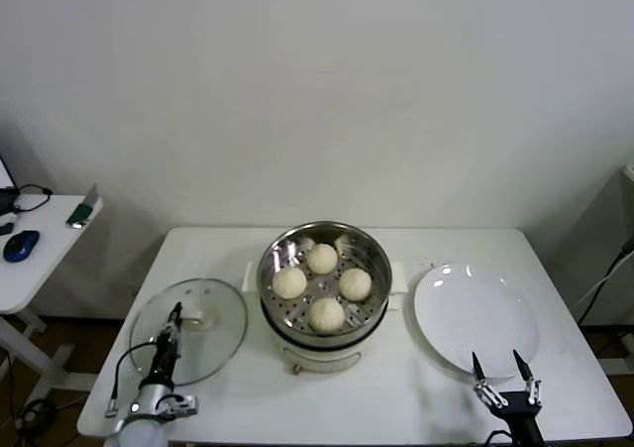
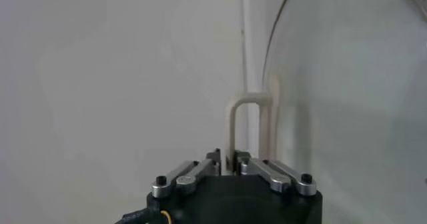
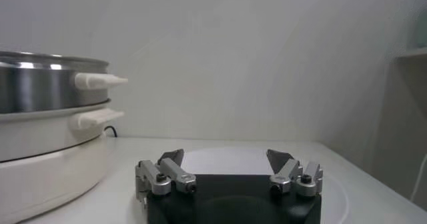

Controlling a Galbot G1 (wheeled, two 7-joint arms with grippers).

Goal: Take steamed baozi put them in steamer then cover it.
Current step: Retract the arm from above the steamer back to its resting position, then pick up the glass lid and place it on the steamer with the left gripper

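With all four baozi (image 1: 322, 285) lying in the steamer (image 1: 280, 245) at desk (image 1: 396, 407) centre, lid off; glass lid (image 1: 213, 338) flat near the left edge, beside the steamer; left end effector (image 1: 174, 320) (image 2: 230, 163) over the lid, clenched on its cream handle (image 2: 243, 122); right end effector (image 1: 503, 368) (image 3: 227, 162) at the front right, released, fingers spread over the near rim of the white plate (image 1: 475, 313).

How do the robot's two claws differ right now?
The left gripper has its fingers pinched on the cream handle of the glass lid; the right gripper stands open, holding nothing. The left is over the lid beside the steamer; the right is at the white plate. Both sit low over the table.
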